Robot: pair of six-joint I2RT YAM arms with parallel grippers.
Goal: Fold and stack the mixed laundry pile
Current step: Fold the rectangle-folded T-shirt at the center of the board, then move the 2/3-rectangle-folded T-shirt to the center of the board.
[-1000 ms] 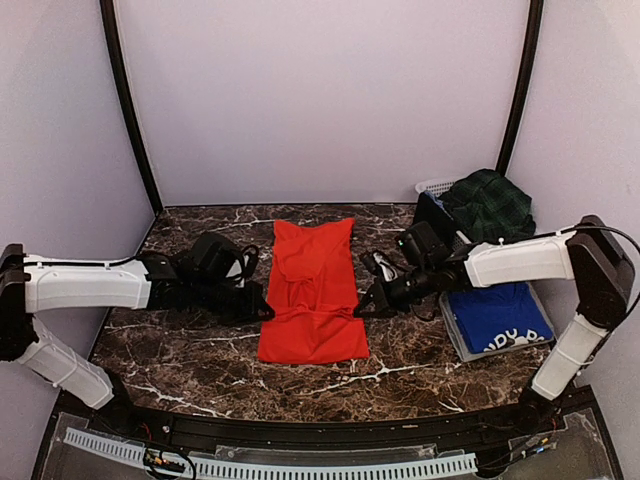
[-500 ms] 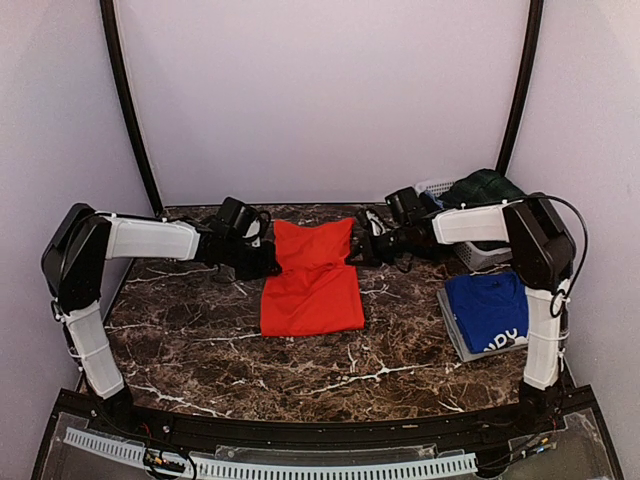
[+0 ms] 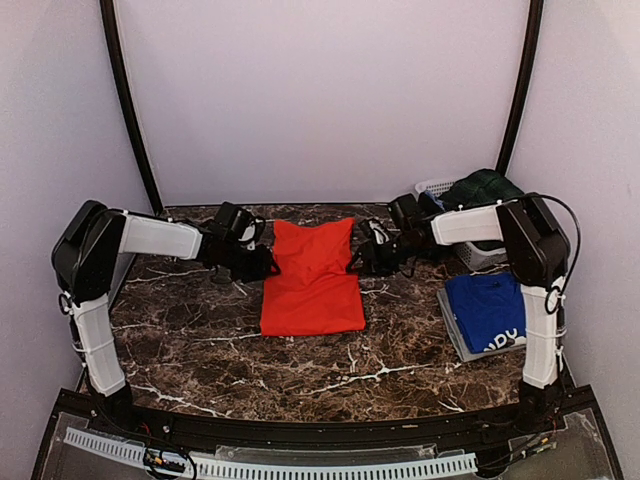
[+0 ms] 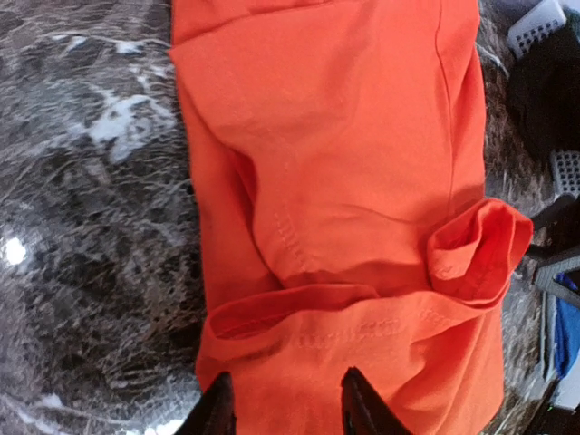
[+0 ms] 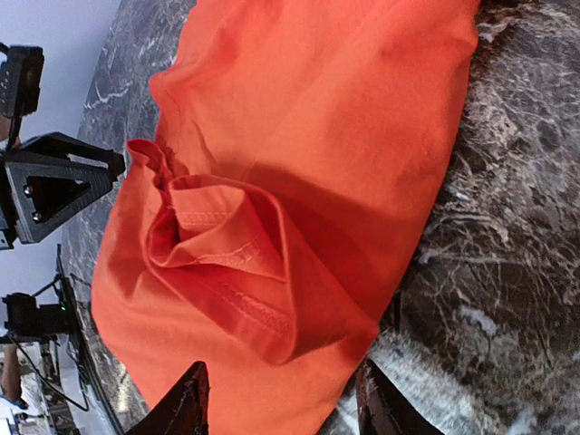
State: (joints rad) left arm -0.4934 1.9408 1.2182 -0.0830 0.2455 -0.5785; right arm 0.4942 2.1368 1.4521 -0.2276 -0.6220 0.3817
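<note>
The bright red-orange T-shirt [image 3: 312,278] lies folded on the marble table, a thick doubled band across its near half. My left gripper [image 3: 268,264] sits at its left edge and my right gripper [image 3: 358,262] at its right edge. In the left wrist view the left gripper [image 4: 285,408] is open, its fingertips [image 4: 217,410] over the orange cloth [image 4: 344,181] with nothing pinched. In the right wrist view the right gripper [image 5: 281,403] is open over the shirt's folded corner [image 5: 272,299]. A royal blue printed T-shirt [image 3: 490,308] lies folded at the right. The dark green tartan skirt [image 3: 487,192] tops the basket.
The blue shirt rests on a flat grey tray [image 3: 455,342] at the right edge. A white slotted basket [image 3: 436,186] stands in the back right corner, with dark garments in it. Dark marble table [image 3: 200,340] shows around the orange shirt.
Both grippers carried the shirt's sides toward the back, folding it shorter. They have since opened and let go of the cloth.
</note>
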